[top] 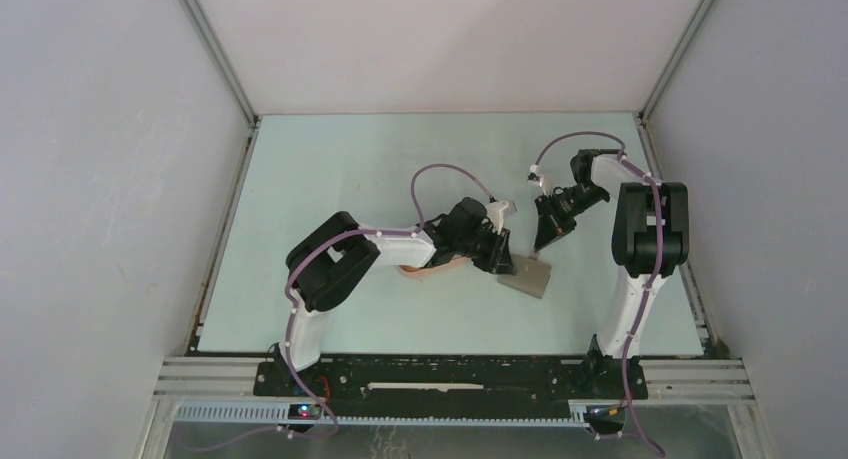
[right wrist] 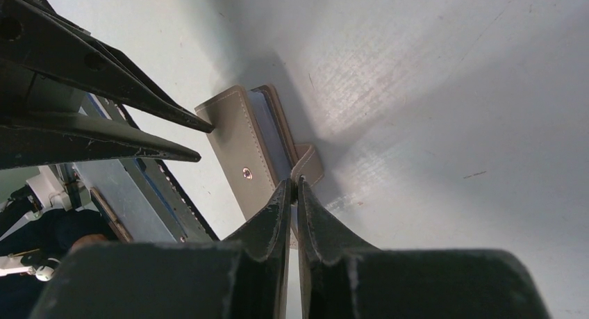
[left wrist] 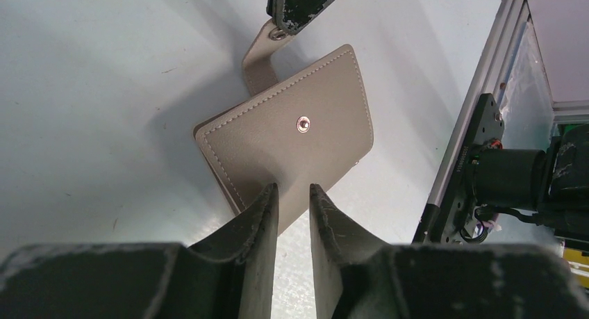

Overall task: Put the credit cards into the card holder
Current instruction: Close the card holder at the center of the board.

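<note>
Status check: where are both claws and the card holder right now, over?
Right claw pinched on snap tab. Left claw clamps edge of card holder, cover partly lifted. No cards in view; nothing blocking.

Card holder [left wrist: 292, 142]: grey-beige leather-like cover, matt, smooth, stitched edges, shiny metal snap stud [left wrist: 303, 124]; tab [left wrist: 262, 55] of the same material. Fingers [left wrist: 260, 225]: black, matt, scuffed, rough worn edges. Tabletop [left wrist: 97, 110]: pale, matt, fine-grained, a few small scratches. Aluminium rail [left wrist: 479, 76], dull sheen.
</note>
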`<state>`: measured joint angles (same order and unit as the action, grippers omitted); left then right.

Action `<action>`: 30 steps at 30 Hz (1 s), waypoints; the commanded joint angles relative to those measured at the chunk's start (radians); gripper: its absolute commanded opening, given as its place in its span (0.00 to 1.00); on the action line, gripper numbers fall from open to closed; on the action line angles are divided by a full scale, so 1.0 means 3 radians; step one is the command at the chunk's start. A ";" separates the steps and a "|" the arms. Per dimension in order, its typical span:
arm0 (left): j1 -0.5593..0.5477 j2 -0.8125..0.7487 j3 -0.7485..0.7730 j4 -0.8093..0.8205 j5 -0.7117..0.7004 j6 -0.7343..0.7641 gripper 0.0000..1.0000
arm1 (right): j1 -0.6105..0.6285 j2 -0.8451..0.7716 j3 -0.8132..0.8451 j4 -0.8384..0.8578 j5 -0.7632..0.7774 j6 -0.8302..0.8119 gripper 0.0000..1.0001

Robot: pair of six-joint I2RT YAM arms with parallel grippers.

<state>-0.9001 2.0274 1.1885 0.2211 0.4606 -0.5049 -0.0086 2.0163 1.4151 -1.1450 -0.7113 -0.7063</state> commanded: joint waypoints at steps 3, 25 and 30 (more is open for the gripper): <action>0.0021 0.0052 0.0221 0.0015 0.0078 0.0028 0.28 | -0.0003 -0.0071 0.0054 -0.0058 0.0013 -0.0090 0.13; 0.0031 0.0099 0.0203 0.0067 0.0052 -0.0156 0.23 | 0.0014 -0.0539 -0.0269 0.0031 -0.0074 -0.0400 0.00; 0.0049 0.0129 0.0124 0.0309 0.0112 -0.0390 0.21 | 0.0144 -0.0814 -0.0570 0.0295 0.0042 -0.0470 0.00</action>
<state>-0.8940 2.0472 1.1954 0.2401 0.4759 -0.5583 -0.0025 1.8572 1.2903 -1.1141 -0.7052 -0.8017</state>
